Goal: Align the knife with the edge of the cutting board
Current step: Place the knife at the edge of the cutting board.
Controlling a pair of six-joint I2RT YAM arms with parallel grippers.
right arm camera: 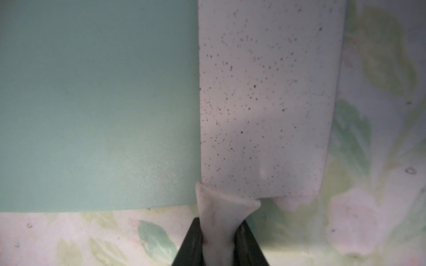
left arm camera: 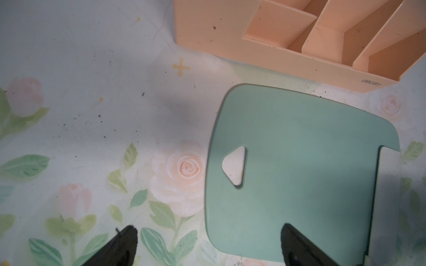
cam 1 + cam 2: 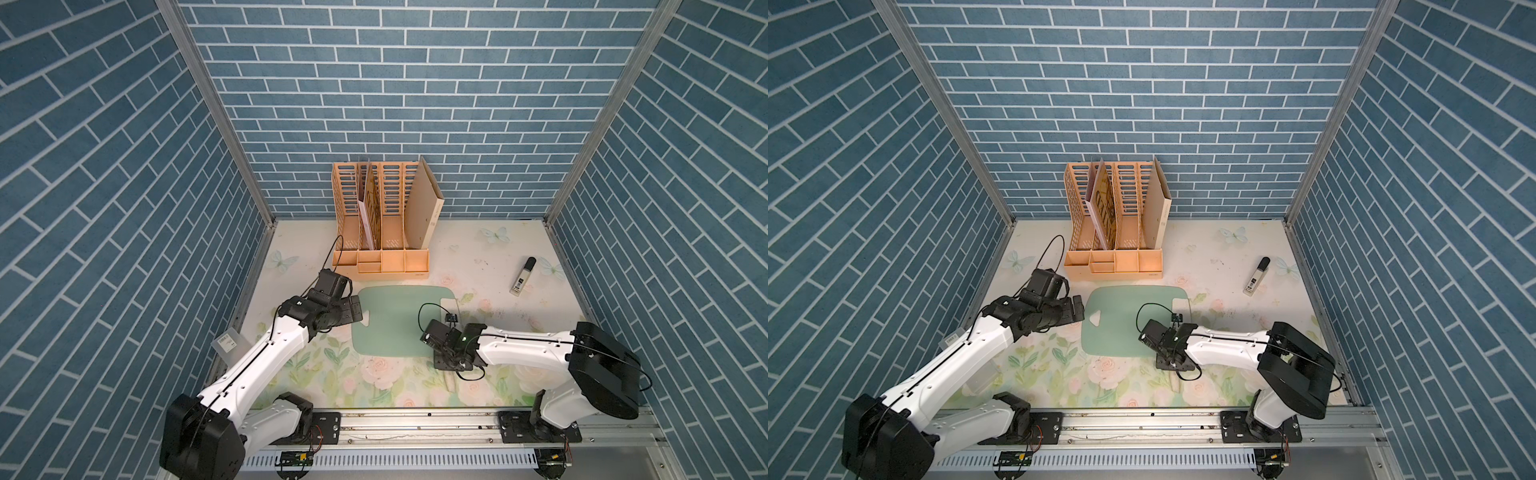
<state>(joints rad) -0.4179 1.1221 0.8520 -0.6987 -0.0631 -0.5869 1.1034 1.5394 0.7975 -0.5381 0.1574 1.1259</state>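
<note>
The pale-green cutting board (image 3: 395,320) (image 3: 1121,324) lies flat at mid-table, its triangular hole (image 2: 235,165) near the left short edge. The knife's broad speckled off-white blade (image 1: 265,103) (image 3: 451,305) lies along the board's right short edge, its long side against the green edge. My right gripper (image 1: 219,232) (image 3: 452,363) is shut on the knife's pale handle (image 3: 449,380), just past the board's near right corner. My left gripper (image 2: 209,237) (image 3: 356,313) is open with nothing in it and hovers at the board's left edge, one finger over the board, the other over the cloth.
An orange file organiser (image 3: 382,249) stands right behind the board. A white tube with a black cap (image 3: 523,276) lies at the far right. A frosted sheet with a barcode label (image 3: 228,345) sits by the left wall under my left arm. Brick-patterned walls enclose the floral tabletop.
</note>
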